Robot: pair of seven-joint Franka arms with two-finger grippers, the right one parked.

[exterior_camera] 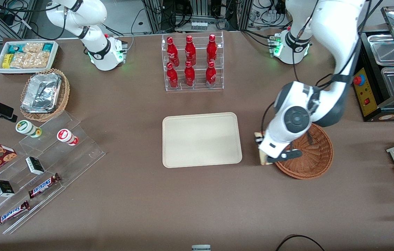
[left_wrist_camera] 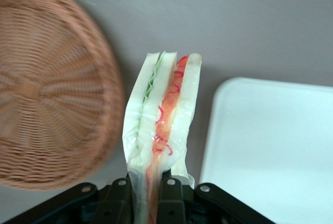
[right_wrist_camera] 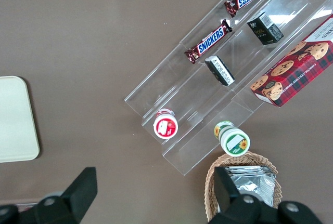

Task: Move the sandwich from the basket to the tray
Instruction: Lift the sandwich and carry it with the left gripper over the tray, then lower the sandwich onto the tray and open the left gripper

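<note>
Gripping the sandwich (left_wrist_camera: 164, 115) between its two black fingers (left_wrist_camera: 169, 190), the left arm's gripper (exterior_camera: 264, 153) is held above the bare brown table (exterior_camera: 197, 195), in the gap between the basket (exterior_camera: 317, 157) and the tray (exterior_camera: 202, 139). The fingers are closed narrowly on one end of the clear-wrapped wedge, and in the wrist view the rest of the wedge is seen projecting away from them, with its green, red and orange filling lines shown edge-on between pale bread layers. In the front view only a small pale part of the sandwich (exterior_camera: 260, 146) is seen beside the white wrist housing, just at the basket's rim on the side toward the tray. The round reddish-brown woven basket is seen on the table toward the working arm's end, partly covered by the arm; no contents can be made out in its visible part. The flat beige tray is laid near the middle of the table, with nothing on it. A clear rack of red bottles (exterior_camera: 191, 62) is placed farther from the front camera than the tray. A lighter wicker basket holding foil containers (exterior_camera: 43, 92) and stepped clear shelves with Snickers bars (exterior_camera: 43, 185) are found toward the parked arm's end of the table.
</note>
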